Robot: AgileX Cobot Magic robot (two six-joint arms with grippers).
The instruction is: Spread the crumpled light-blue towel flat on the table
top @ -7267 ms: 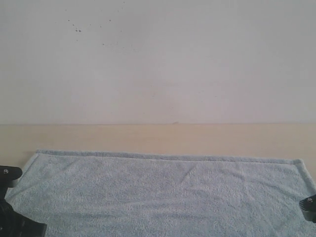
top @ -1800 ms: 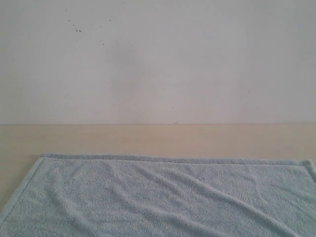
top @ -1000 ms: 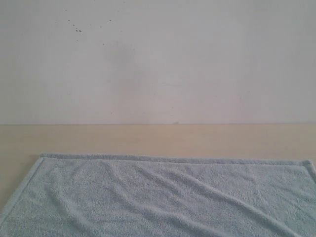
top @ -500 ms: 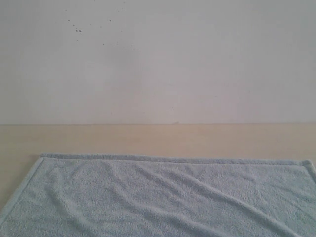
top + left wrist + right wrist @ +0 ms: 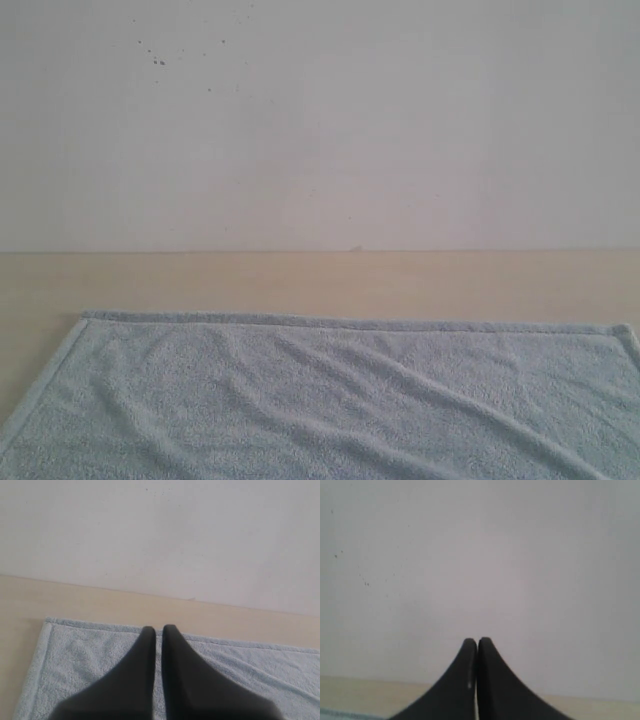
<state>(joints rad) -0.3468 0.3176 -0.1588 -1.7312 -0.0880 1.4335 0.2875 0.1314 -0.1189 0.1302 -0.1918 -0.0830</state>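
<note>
Towel was seen spread on the table, its long axis laid side to side along the wall, with shallow diagonal creases crossing it. Bare table was seen beyond its far hem. Left gripper was slightly open and right gripper was pressed closed, with nothing clasped

Wall: plain white and upright; fills the upper half of the exterior and left wrist views and most of the right wrist view.
Specks: a loose scatter of small dark dots high on the wall, toward the left in the exterior view.
Small mark: a tiny tan bump at the wall's bottom edge, near the middle.
</note>
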